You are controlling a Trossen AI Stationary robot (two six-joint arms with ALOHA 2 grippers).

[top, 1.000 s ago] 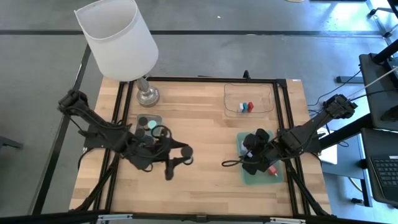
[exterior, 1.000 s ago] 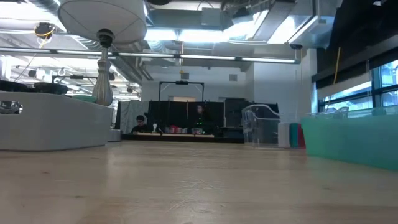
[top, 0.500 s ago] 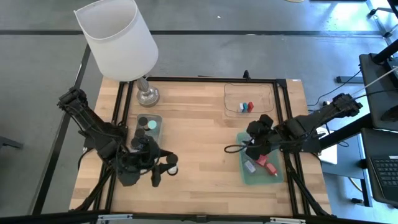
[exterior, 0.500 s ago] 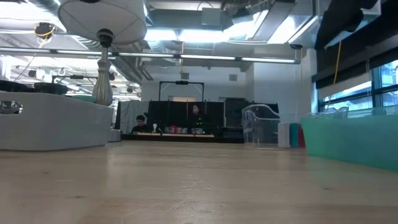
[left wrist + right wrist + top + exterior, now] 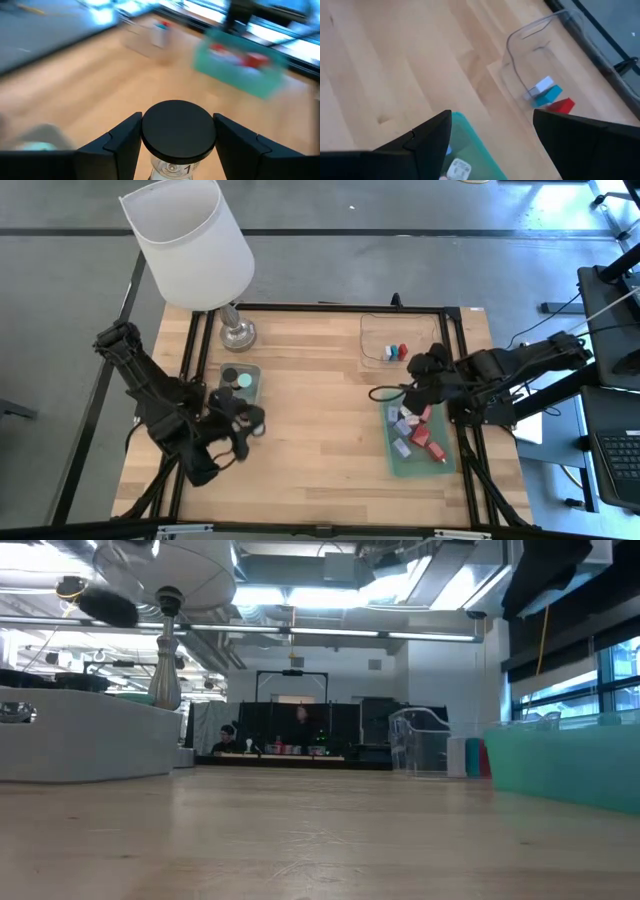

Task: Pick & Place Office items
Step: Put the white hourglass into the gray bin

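So your left hand was pinching a black round cap between its two fingers, with a clear piece showing under the cap, and it sat over the left side of the tabletop, just near of the small green tray on that side. That tray had a couple more black caps and a teal bit in it. Your right hand was up over the far end of the teal tray on the right, fingers spread apart with nothing between them as far as the wrist view showed. Below it, the teal tray held red blocks and lilac-blue blocks, plus a pinkish bit at the near end. The clear tray at the far right of the tabletop had three small pieces sitting side by side: a white-grey one, a blue one and a red one. The white-shaded lamp stood at the far left corner. From the low view you could see people well back in the room behind the tabletop.
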